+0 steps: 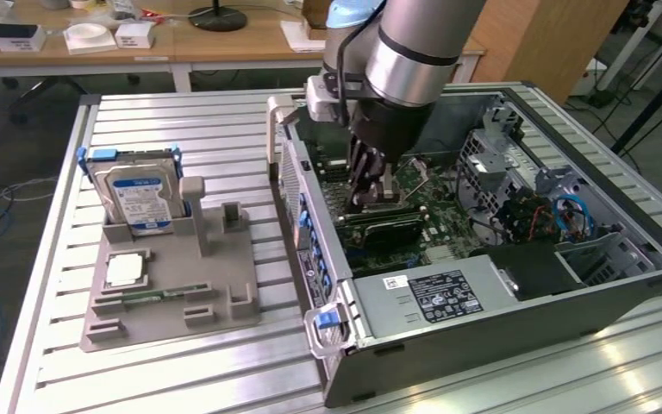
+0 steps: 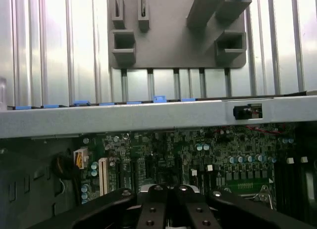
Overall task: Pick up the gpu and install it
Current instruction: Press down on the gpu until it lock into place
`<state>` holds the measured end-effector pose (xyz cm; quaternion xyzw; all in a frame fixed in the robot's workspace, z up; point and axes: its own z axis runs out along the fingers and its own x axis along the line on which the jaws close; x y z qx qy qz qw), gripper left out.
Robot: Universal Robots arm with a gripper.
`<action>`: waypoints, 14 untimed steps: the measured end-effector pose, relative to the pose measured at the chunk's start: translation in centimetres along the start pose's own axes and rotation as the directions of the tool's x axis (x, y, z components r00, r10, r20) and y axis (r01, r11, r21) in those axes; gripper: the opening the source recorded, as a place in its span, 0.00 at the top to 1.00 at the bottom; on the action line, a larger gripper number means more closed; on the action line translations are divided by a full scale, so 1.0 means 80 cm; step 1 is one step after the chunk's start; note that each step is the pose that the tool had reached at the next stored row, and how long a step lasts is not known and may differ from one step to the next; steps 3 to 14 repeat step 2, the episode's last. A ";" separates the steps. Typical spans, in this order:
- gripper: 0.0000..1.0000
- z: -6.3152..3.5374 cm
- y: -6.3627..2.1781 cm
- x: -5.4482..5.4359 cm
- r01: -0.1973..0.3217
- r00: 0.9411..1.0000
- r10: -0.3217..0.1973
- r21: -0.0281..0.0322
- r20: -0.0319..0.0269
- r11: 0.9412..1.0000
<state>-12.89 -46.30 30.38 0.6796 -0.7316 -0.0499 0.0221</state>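
Arm reaching down into the open computer case (image 1: 607, 285) lying on its side on the slatted metal worktop (image 1: 193, 362); gripper (image 1: 375, 197) low over the motherboard (image 1: 446, 220), jaws pressed together. In the exterior view a dark flat card, judged to be the gpu (image 1: 383, 226), lies edge-on just below the jaws among the expansion slots; the jaws do not grip it, and whether they touch its top edge cannot be told. Wrist view: gripper (image 2: 168, 199) linkages in the foreground, motherboard (image 2: 198, 155) with capacitors and a pale slot connector (image 2: 103, 175) beyond, case wall (image 2: 124, 117) across the middle. Step in hand, as judged: installation, with the card at or in its slot rather than at pick-up. The gray fixture tray (image 1: 170, 293) at the exterior view's left carries the hard drive (image 1: 138, 200), a processor (image 1: 124, 269) and a memory stick (image 1: 159, 297); its upright card holder (image 1: 196, 211) stands vacant. Seating calls for a straight downward press, with the card square to the slot and the bracket end aligned to the case's rear opening.
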 end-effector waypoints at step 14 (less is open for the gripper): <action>0.89 0.000 0.000 0.000 0.000 1.000 0.000 0.000 0.000 1.000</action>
